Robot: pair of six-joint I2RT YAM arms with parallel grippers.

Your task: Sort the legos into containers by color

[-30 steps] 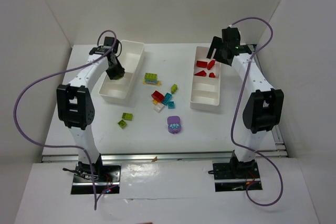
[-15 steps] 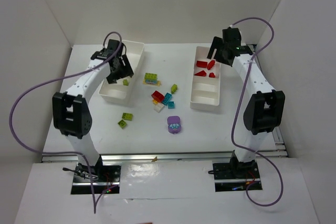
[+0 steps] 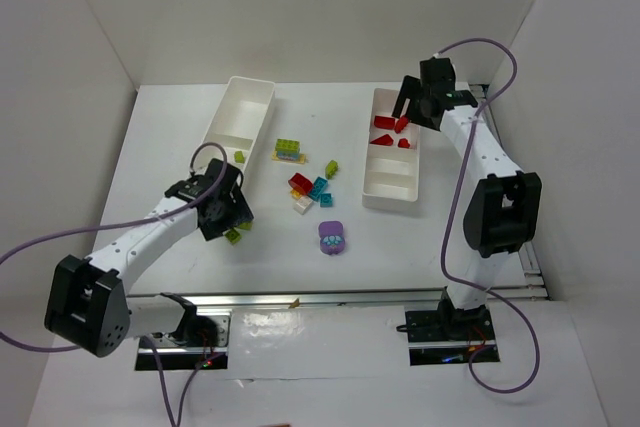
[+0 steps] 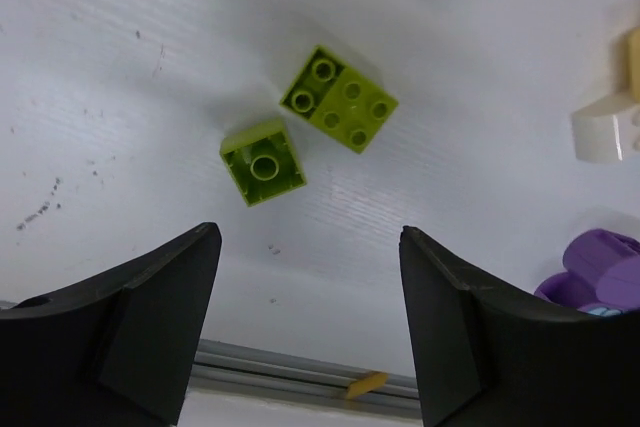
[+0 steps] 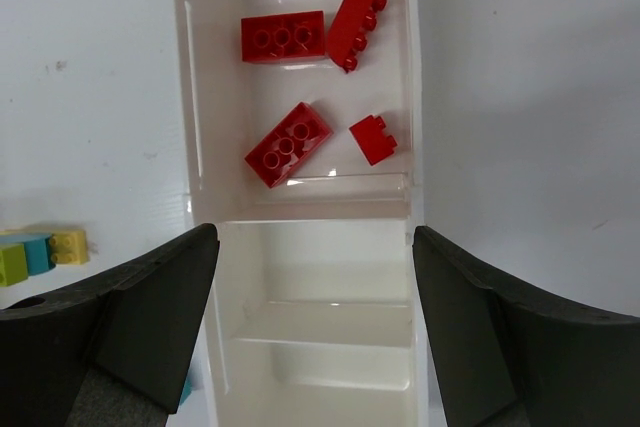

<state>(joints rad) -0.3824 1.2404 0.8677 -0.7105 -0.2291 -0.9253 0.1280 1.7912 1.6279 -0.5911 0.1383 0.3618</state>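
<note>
Left pincer (image 4: 310, 237): jaws wide apart, empty, hovering over two lime bricks (image 4: 262, 160) lying close together on the table (image 4: 120, 97). Right pincer (image 5: 315, 237): likewise spread and empty, above the right tray (image 5: 192, 97), whose far compartment holds four red bricks (image 5: 283, 36). Left tray (image 3: 250, 97) holds one lime brick (image 3: 239, 156). Mixed bricks (image 3: 310, 187) lie between the trays, with the purple piece (image 3: 332, 237) nearer the arms.

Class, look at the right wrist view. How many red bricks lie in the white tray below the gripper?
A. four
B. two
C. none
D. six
A: four red bricks lie together in one compartment of the white tray: two long ones, a curved one and a small one.
</note>
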